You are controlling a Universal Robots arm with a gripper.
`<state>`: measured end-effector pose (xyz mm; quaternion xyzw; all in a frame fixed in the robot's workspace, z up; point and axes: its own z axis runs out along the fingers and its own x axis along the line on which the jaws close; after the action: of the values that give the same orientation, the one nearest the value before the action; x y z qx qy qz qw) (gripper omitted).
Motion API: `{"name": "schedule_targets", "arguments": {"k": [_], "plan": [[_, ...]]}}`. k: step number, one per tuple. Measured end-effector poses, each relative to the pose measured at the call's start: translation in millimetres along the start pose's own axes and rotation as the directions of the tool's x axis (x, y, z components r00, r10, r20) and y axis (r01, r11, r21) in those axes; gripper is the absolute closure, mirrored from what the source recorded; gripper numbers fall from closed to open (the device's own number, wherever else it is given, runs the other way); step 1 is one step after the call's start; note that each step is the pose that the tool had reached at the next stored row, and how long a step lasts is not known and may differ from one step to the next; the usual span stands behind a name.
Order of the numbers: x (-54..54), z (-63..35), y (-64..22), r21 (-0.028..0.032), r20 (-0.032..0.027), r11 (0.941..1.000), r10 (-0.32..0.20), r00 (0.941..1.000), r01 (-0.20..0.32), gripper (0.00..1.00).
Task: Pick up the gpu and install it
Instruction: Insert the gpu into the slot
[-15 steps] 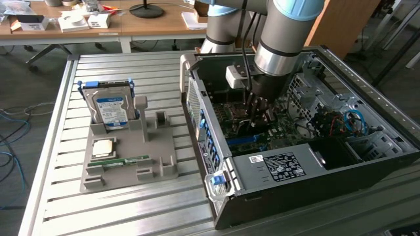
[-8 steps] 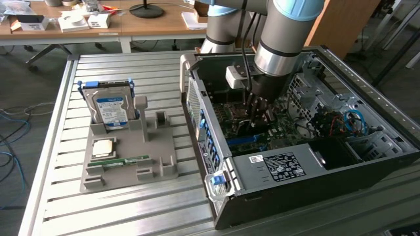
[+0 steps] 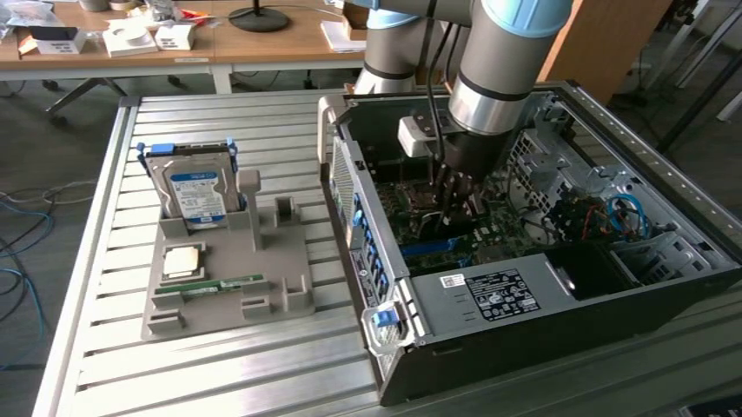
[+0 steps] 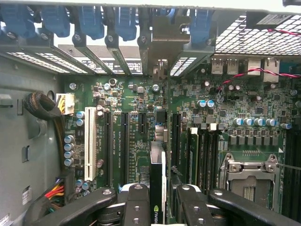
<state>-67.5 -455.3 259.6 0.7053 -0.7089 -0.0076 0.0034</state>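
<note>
Grey tray [image 3: 215, 300]: one, on the slatted metal desk [image 3: 174, 373], at the exterior view's left.
Hard drive [image 3: 197, 195]: one, standing upright at the tray's back, blue-white label facing out.
Memory stick [image 3: 215, 285]: one, green, lying flat near the tray's front.
Computer case [image 3: 487, 347]: one, just beside the tray toward the exterior view's right, side open, green motherboard [image 4: 131, 94] exposed.
Arm [image 3: 499, 78]: one, reaching down into the open case.
Jaws: narrow, clamped on the gpu, a black finger against each flat face.
Gpu [image 4: 157, 183]: one, inside the case over the motherboard, held on edge. Its long axis runs parallel to the expansion slots, and its far end points at the case's rear wall with the blue clips [image 4: 89, 19]. Whether it sits in a slot cannot be told.
White slot [image 4: 88, 141]: one, parallel to the gpu and apart from it.
</note>
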Motion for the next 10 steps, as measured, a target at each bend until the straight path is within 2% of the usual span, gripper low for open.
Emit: {"name": "schedule_targets", "arguments": {"k": [10], "plan": [[0.0, 0.3, 0.0, -0.0001, -0.0002, 1.0, 0.0, 1.0, 0.0, 0.73]]}}
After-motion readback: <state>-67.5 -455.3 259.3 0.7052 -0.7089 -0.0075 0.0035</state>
